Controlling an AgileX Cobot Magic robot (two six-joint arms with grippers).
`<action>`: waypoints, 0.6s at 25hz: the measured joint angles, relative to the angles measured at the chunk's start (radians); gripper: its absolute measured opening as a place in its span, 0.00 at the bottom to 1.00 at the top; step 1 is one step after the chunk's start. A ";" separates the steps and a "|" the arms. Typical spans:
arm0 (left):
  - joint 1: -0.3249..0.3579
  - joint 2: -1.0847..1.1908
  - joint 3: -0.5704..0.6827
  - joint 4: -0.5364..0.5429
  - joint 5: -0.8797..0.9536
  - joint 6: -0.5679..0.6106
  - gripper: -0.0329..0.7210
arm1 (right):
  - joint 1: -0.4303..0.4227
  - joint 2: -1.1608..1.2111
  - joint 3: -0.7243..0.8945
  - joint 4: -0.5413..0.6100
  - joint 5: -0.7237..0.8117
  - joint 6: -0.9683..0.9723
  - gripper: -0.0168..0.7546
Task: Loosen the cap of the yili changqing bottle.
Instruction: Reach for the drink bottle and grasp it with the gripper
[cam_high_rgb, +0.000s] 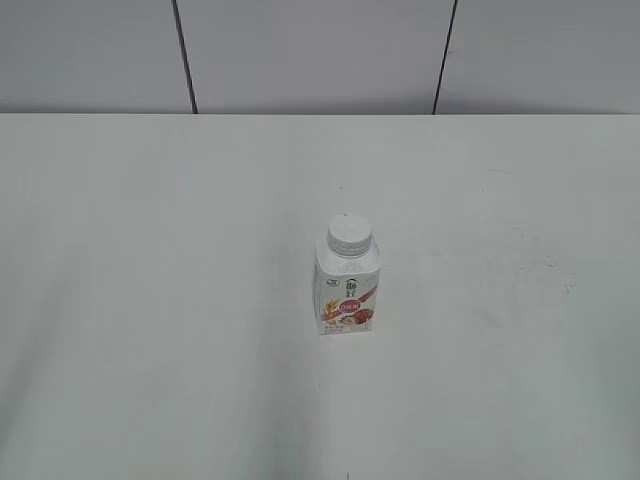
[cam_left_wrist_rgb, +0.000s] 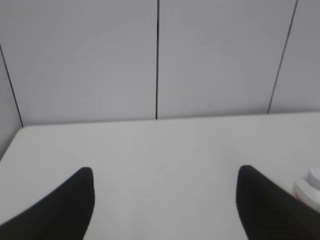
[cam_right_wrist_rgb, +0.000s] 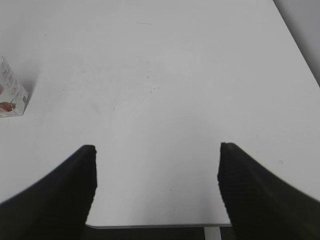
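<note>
The yili changqing bottle (cam_high_rgb: 348, 290) stands upright near the middle of the white table (cam_high_rgb: 150, 300), its cap (cam_high_rgb: 349, 234) seated on the neck, apparently not yet loosened. Left gripper (cam_left_wrist_rgb: 165, 200) and right gripper (cam_right_wrist_rgb: 157, 175) both hang with jaws spread wide, holding nothing (neither appears in the exterior view). Both sit well apart from the bottle, the left moving, the right still. Nothing else stands on the table; no obstruction is visible.

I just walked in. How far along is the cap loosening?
Nothing looks done: the cap sits on the upright bottle, alone on the table. Nothing is in hand: the left gripper and right gripper are open and empty. Reaching, gripping and twisting are all left.
</note>
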 joint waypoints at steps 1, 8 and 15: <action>0.000 0.000 0.018 0.002 -0.051 0.000 0.75 | 0.000 0.000 0.000 0.000 0.000 0.000 0.79; 0.000 0.081 0.141 0.022 -0.350 0.000 0.75 | 0.000 0.000 0.000 0.000 0.000 0.000 0.79; 0.000 0.231 0.160 0.024 -0.505 0.000 0.75 | 0.000 0.000 0.000 0.000 0.000 0.000 0.79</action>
